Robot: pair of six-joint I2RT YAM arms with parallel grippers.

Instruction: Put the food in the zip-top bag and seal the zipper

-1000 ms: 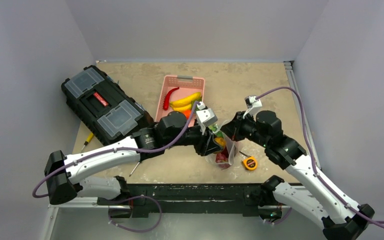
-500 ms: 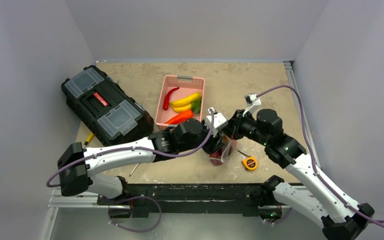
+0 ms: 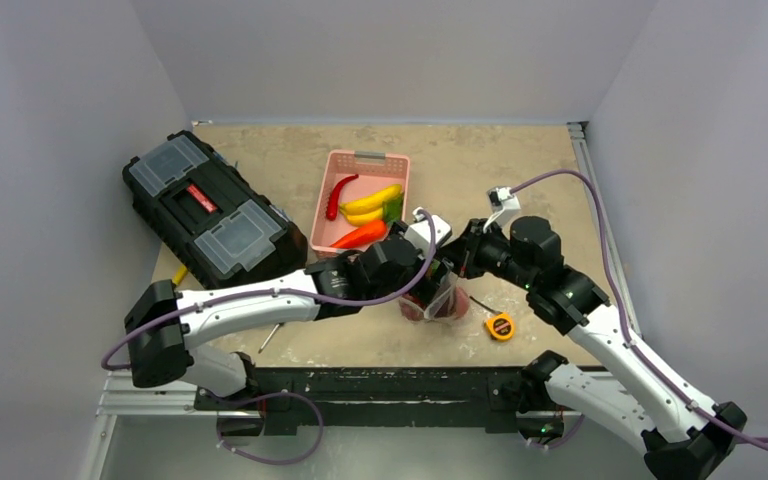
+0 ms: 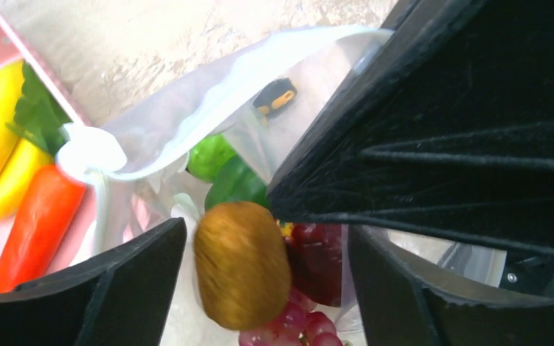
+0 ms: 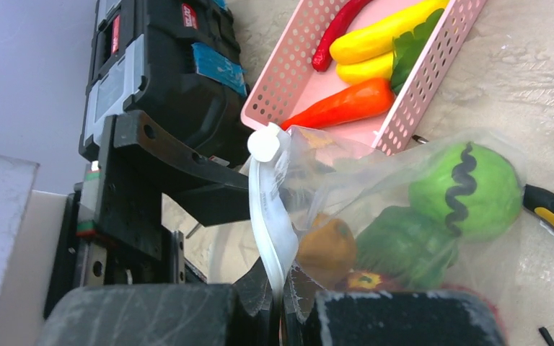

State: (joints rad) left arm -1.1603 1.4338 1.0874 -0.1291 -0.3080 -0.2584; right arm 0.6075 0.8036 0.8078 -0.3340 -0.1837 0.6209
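Observation:
The clear zip-top bag (image 5: 404,173) stands with its mouth up, between the two arms (image 3: 442,303). My right gripper (image 5: 280,303) is shut on the white zipper strip (image 5: 270,223) at the rim and holds the mouth up. My left gripper (image 4: 267,288) is open over the mouth. A brown kiwi (image 4: 242,274) lies loose between its fingers, blurred, on top of red grapes (image 4: 288,333). Green fruit (image 5: 465,191) and a green pepper (image 5: 404,249) show through the bag wall.
The pink basket (image 3: 338,165) behind the bag holds a red chili (image 3: 340,195), bananas (image 3: 372,203) and a carrot (image 3: 360,235). A black toolbox (image 3: 210,215) lies at the left. A yellow tape measure (image 3: 500,326) sits right of the bag, and screwdrivers (image 3: 175,280) lie near the toolbox.
My left arm moved forward and down to the bag mouth and its jaws opened, letting go of the kiwi. My right gripper kept its hold on the rim.

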